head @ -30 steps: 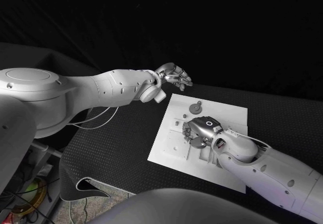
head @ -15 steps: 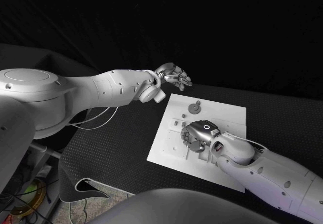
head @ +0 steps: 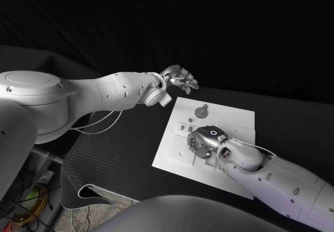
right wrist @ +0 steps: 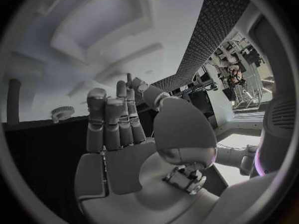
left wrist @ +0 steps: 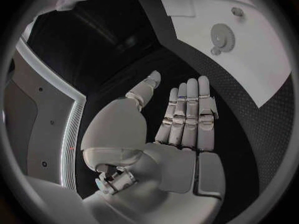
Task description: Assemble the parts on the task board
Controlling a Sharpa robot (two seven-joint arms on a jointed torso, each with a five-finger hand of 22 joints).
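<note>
The white task board (head: 234, 119) lies in the middle of the black table. A grey gear (head: 201, 112) sits near its far edge, with a small peg (head: 205, 106) just beyond it. My right hand (head: 204, 140) hovers low over the board's middle, palm down. In the right wrist view its fingers (right wrist: 115, 119) reach out together toward the board (right wrist: 93, 35) with nothing between them, and the gear (right wrist: 62, 112) lies ahead. My left hand (head: 180, 77) hangs past the board's far left corner, flat and empty (left wrist: 184, 124). The gear (left wrist: 223, 35) lies nearer than it, to its right, on the board (left wrist: 255, 64).
Small grey pieces (head: 182, 127) stand near the board's left side. Black table surface (head: 118, 150) runs wide to the left of the board. My left forearm (head: 104, 94) spans the table's far left.
My right hand has slid a little toward the board's near left side, staying low over it. The left hand has stayed where it was.
</note>
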